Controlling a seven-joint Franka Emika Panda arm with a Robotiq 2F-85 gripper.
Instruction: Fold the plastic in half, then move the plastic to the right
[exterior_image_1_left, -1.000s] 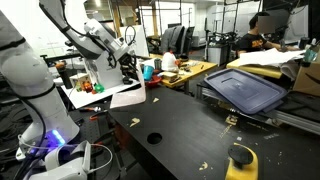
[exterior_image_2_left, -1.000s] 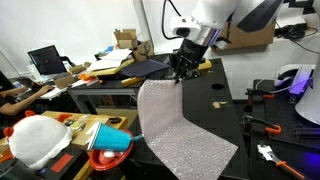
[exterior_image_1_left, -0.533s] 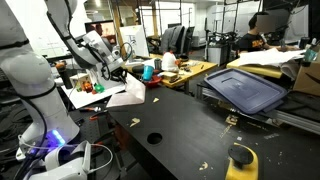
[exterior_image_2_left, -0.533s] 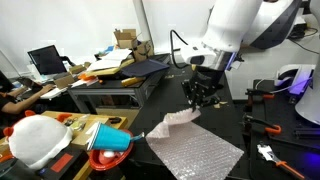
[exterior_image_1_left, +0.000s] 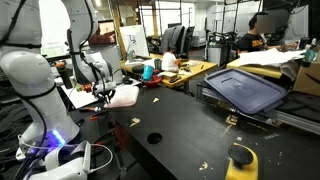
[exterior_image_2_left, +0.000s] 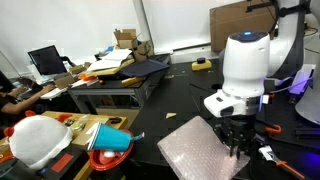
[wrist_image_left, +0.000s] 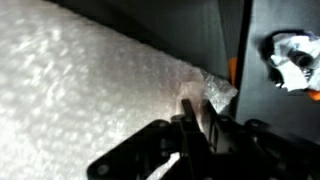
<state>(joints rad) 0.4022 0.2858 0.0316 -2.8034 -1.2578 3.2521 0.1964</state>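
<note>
The plastic is a sheet of clear bubble wrap (exterior_image_2_left: 200, 150) lying folded over on the black table, near its front edge. It also shows as a pale sheet in an exterior view (exterior_image_1_left: 122, 97) and fills the left of the wrist view (wrist_image_left: 80, 90). My gripper (exterior_image_2_left: 237, 146) is low over the sheet's near right corner. In the wrist view its jaws (wrist_image_left: 192, 120) are just starting to open, letting go of the wrap's edge. In an exterior view the gripper (exterior_image_1_left: 103, 92) sits at the sheet's left end.
A black table (exterior_image_1_left: 190, 125) with a round hole (exterior_image_1_left: 154, 138) and scattered bits. A yellow tape dispenser (exterior_image_1_left: 241, 160) stands at one corner. A blue-lidded bin (exterior_image_1_left: 245, 90), a side table with a red bowl (exterior_image_2_left: 112, 140) and white helmet (exterior_image_2_left: 38, 140), tools (exterior_image_2_left: 265, 152) by the gripper.
My gripper carried the raised edge of the bubble wrap across and down to the table's near edge. The sheet went from hanging up to lying folded flat.
</note>
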